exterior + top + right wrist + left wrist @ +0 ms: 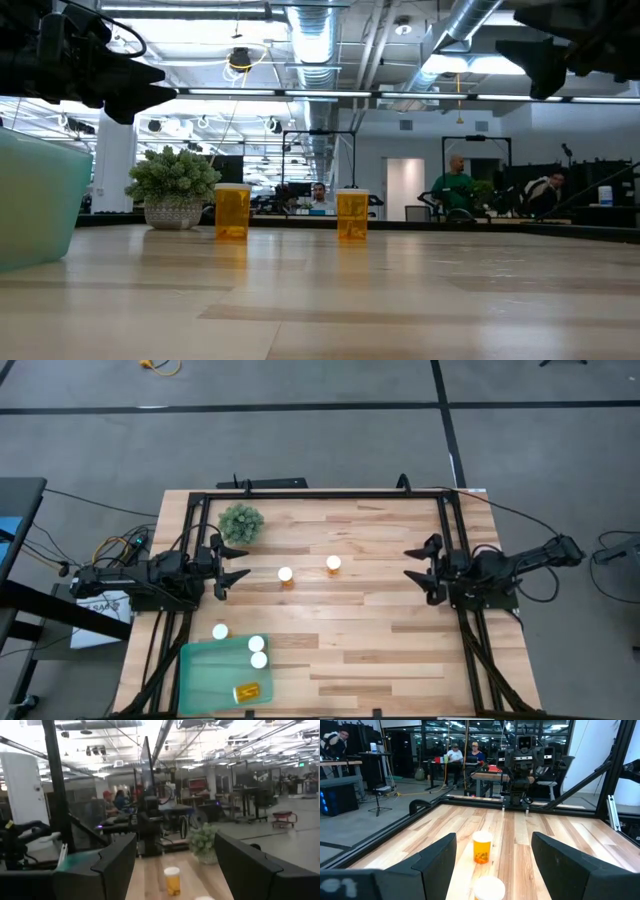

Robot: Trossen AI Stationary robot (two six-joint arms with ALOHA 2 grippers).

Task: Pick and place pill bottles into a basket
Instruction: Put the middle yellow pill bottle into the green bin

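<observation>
Left pincer (236, 566) partly open, empty, lined up on nearest pill bottle (286, 576); could easily tip it over. Right pincer (418, 566) parted, empty too.

Amber pill bottles (287, 577) with white caps, teal basket (205, 672), green plant (241, 522).

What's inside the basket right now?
The high view shows the teal basket holding two upright pill bottles, white caps and at its far right corner, and one amber bottle lying on its side. Another bottle stands just outside. Nothing looks covered.
</observation>
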